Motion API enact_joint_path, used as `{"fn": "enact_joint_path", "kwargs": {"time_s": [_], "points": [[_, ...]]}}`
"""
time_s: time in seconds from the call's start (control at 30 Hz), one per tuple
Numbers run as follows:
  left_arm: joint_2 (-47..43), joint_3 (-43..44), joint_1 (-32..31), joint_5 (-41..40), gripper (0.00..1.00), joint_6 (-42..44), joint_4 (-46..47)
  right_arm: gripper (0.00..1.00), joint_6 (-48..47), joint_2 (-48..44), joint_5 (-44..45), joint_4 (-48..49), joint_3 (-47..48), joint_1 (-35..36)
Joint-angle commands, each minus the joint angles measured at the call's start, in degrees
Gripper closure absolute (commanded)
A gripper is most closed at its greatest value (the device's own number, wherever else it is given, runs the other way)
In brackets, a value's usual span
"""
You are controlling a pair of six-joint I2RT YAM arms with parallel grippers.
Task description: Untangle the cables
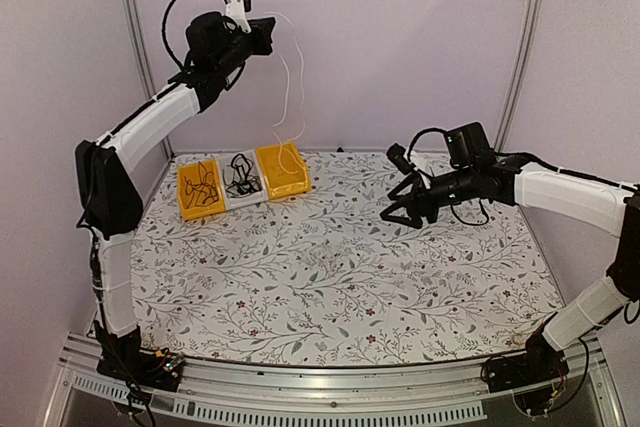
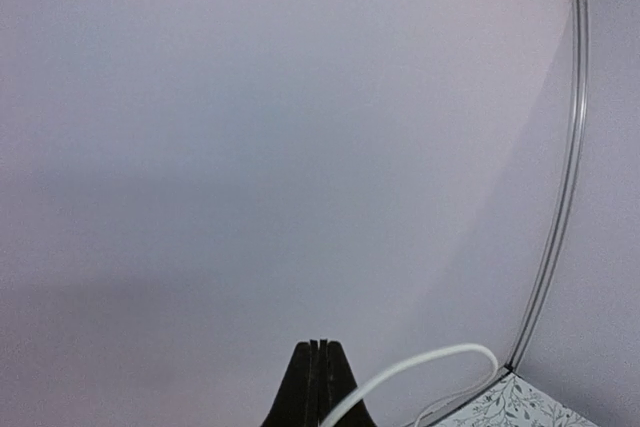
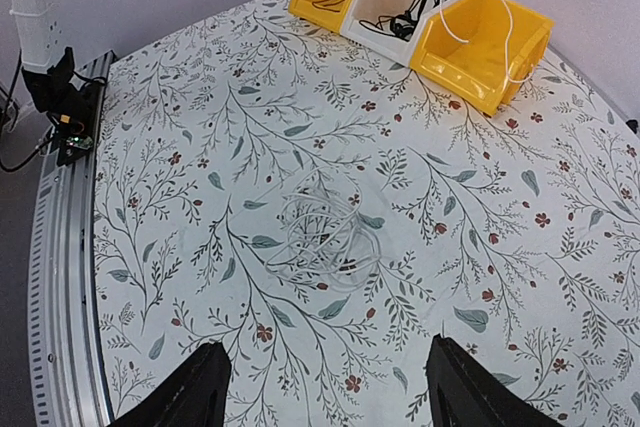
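My left gripper [image 1: 268,33] is raised high near the back wall and shut on a white cable [image 1: 297,77]. That cable hangs in two strands down into the right yellow bin [image 1: 283,175]. In the left wrist view the fingers [image 2: 318,387] are pressed together and the white cable [image 2: 430,360] loops out beside them. A second white cable [image 3: 322,237] lies coiled in a tangle on the floral tabletop. My right gripper [image 3: 328,345] hovers open just short of it, holding nothing; in the top view it [image 1: 398,213] is right of centre. Black cables [image 1: 204,183] fill the left yellow bin.
Three bins stand in a row at the back left: a yellow bin [image 1: 190,209], a white bin [image 1: 246,199] with black cables [image 1: 240,175], and the right yellow bin [image 3: 480,42]. A metal rail [image 1: 330,375] runs along the near edge.
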Motion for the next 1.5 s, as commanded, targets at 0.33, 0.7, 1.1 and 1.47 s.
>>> {"fn": "enact_joint_path", "kwargs": {"time_s": [0.33,0.7,1.1,1.47], "points": [[4.9,-1.7,5.5,3.1,1.00,-5.5,4.7,0.29,0.0,-1.6,1.3,-0.2,-1.8,-0.3],[9.9,-2.3,5.5,4.7,1.00,-7.2,5.9,0.29,-0.3,-1.4,1.8,0.0,-2.8,-0.4],[4.8,-17.7,4.4,-8.4,1.00,-5.7,-1.5,0.29,-0.4,-2.3,1.7,0.1,-4.8,-0.8],[7.2,-16.7,3.9,-13.2,1.00,-8.4,-8.5,0.29,-0.2,-0.9,0.8,0.1,-4.6,-0.9]]}}
